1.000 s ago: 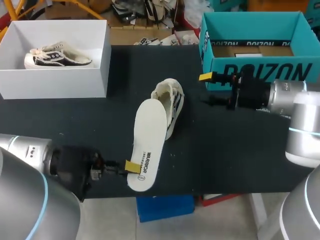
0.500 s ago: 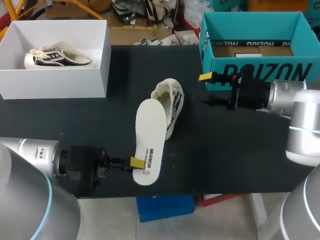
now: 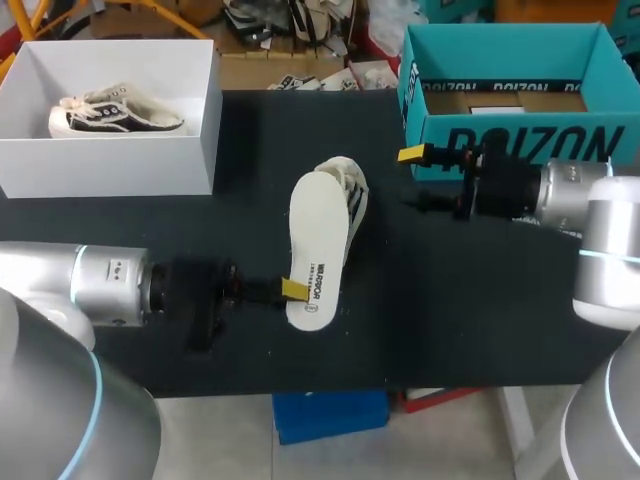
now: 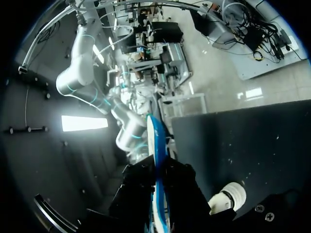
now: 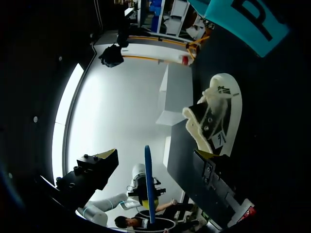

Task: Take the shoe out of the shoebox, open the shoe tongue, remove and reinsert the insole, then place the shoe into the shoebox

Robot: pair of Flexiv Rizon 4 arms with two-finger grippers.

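Observation:
A white insole (image 3: 316, 245) hangs tilted above the black table, its heel end pinched by my left gripper (image 3: 293, 290), which is shut on it. Its toe end overlaps the cream shoe (image 3: 349, 190), which stands on its sole at the table's middle. In the left wrist view the insole (image 4: 156, 141) shows edge-on, blue underneath, between the fingers of the left gripper (image 4: 158, 194). My right gripper (image 3: 420, 180) stands open to the right of the shoe, in front of the teal shoebox (image 3: 520, 145). In the right wrist view the shoe (image 5: 216, 116) lies ahead of the open right gripper (image 5: 156, 156), beside the edge-on insole (image 5: 149, 189).
A white box (image 3: 110, 165) with another shoe (image 3: 115, 112) in it stands at the back left. The teal shoebox is open at the back right. The dark table mat (image 3: 450, 310) runs to the front edge.
My left gripper has carried the insole away from the table's front edge and to the right, toward the shoe; its toe end now overlaps the shoe. The right arm has kept still.

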